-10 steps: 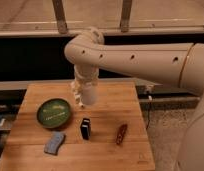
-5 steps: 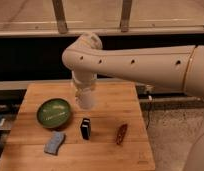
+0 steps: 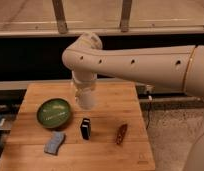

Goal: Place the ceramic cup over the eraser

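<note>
Hovering above the eraser [image 3: 85, 128], the gripper [image 3: 85, 101] seems to carry the cup [image 3: 86, 100]. Honestly can't tell its grip. Green bowl [image 3: 54, 113] sits left.

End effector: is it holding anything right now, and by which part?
Cannot be told. The end effector hangs above the table, just behind the eraser. A pale shape at its tip may be the cup, but no grip is visible.
</note>
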{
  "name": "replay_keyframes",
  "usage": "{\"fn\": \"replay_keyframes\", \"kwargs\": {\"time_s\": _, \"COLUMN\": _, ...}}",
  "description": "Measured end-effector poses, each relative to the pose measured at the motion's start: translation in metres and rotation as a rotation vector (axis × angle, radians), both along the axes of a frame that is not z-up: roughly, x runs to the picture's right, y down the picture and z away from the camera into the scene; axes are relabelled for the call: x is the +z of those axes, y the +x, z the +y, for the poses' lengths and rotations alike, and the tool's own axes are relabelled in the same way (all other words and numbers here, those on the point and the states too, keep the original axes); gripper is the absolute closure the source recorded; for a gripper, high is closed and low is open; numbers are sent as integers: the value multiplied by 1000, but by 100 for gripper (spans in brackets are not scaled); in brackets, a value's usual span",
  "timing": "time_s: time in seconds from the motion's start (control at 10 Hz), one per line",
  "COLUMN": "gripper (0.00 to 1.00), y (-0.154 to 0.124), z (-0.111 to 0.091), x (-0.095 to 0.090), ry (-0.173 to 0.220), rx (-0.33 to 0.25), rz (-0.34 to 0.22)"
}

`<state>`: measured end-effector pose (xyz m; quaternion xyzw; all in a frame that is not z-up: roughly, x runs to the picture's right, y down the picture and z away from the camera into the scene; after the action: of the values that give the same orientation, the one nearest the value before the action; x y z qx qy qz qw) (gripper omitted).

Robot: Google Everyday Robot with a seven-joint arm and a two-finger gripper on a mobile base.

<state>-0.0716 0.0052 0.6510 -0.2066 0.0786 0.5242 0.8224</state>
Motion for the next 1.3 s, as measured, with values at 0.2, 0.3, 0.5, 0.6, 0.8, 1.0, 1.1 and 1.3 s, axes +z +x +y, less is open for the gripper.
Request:
{"fn": "replay_keyframes", "kwargs": {"time_s": 0.2, "gripper": 100, "y": 0, "z": 0, "x": 0, "ry": -1, "rx": -3, "rz": 4}}
{"fn": "replay_keyframes", "kwargs": {"time_s": 0.3, "gripper": 100, "y": 2, "z": 2, "x": -3, "ry": 0, "rx": -8, "rz": 17}}
{"fn": "replay_keyframes", "kwargs": {"time_s": 0.5, "gripper": 100, "y": 16, "z": 17, "x": -16, "ry": -4, "rx": -4, "rz": 44}}
{"fn": "replay_keyframes", "kwargs": {"time_s": 0.6, "gripper": 100, "y": 24, "z": 25, "x": -22, "ry": -8, "rx": 1, "rz": 52}}
{"fn": "replay_keyframes", "kwargs": {"time_s": 0.8, "gripper": 100, "y": 44, "z": 47, "x": -38, "ry": -14, "rx": 21, "rz": 68}}
{"fn": "replay_keyframes", "kwargs": {"time_s": 1.0, "gripper": 100, "y": 44, "z": 60, "x": -47, "ry": -16, "rx": 27, "rz": 65}}
{"fn": "replay_keyframes", "kwargs": {"time_s": 1.1, "gripper": 100, "y": 41, "z": 67, "x": -50, "ry": -18, "rx": 25, "rz": 59}}
{"fn": "replay_keyframes", "kwargs": {"time_s": 1.3, "gripper": 100, "y": 35, "z": 72, "x": -52, "ry": -17, "rx": 21, "rz": 48}}
